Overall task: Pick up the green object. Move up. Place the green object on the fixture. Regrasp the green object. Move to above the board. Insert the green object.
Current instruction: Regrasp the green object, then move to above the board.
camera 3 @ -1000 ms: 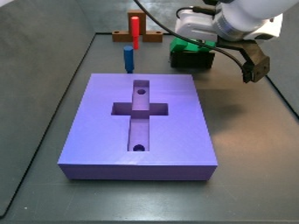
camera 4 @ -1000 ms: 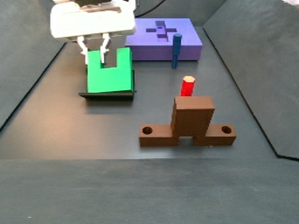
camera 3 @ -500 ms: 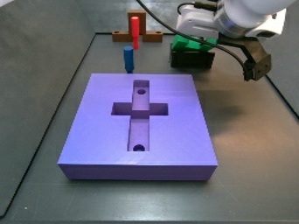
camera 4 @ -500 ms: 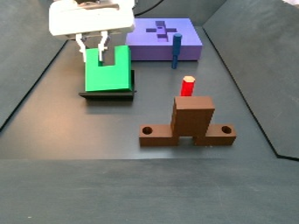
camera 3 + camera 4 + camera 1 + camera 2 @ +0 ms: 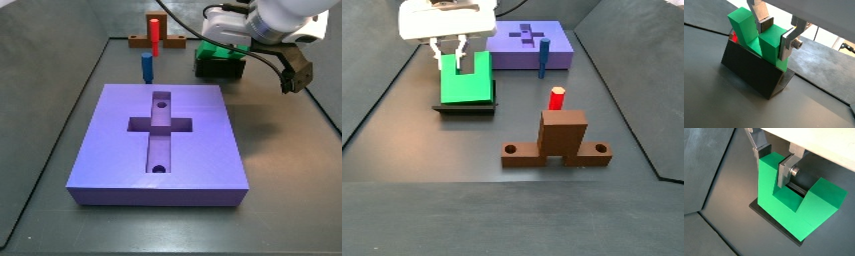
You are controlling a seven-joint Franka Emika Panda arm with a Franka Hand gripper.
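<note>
The green object (image 5: 817, 203) is a bright U-shaped block standing in the fixture (image 5: 751, 70), a dark holder near the back wall. Both side views show the green object (image 5: 469, 90) (image 5: 211, 48) resting in the fixture (image 5: 469, 107) (image 5: 218, 68). My gripper (image 5: 776, 42) (image 5: 773, 168) comes down from above and straddles the top of one prong. Both fingers press against that prong's faces. The other prong (image 5: 747, 30) stands free. In the side views the gripper (image 5: 449, 55) (image 5: 221, 42) sits right over the block. The purple board (image 5: 187, 150) (image 5: 529, 45) lies apart, its cross slot empty.
A blue peg (image 5: 146, 66) (image 5: 543, 60) stands by the board's edge. A red peg (image 5: 556, 97) (image 5: 154, 35) stands apart from a brown block (image 5: 556, 140). A dark cable end (image 5: 290, 72) hangs from the arm beside the fixture.
</note>
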